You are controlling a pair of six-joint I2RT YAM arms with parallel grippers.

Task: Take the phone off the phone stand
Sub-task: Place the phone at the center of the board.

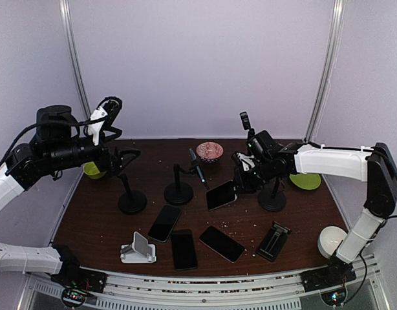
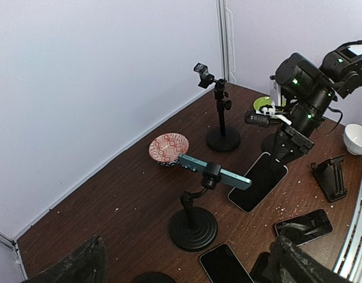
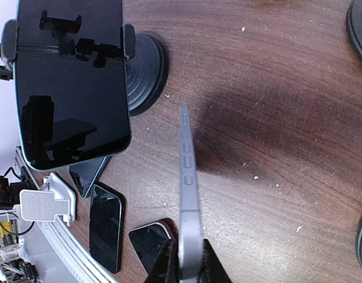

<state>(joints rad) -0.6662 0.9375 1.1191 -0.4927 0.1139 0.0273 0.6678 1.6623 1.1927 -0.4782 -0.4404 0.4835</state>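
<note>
Right wrist view: the right gripper (image 3: 185,264) has its jaws almost shut, pinching one end of the phone (image 3: 188,177) by its flat faces. The slim handset is seen edge-on, its side buttons facing the lens. From the top camera the phone hangs tilted low over the surface (image 1: 302,219), clear of the empty stand (image 1: 272,200), whose round base sits just beside it under the right arm. Whether the phone's low edge touches the wood cannot be told. The left gripper (image 1: 127,161) hovers at the left side, jaws spread wide, holding nothing. A second phone (image 1: 197,169) sits clamped in the centre stand (image 1: 178,192), near the held one. Three loose phones (image 1: 183,248) lie flat toward the near edge, with bare wood between them and the held phone.
</note>
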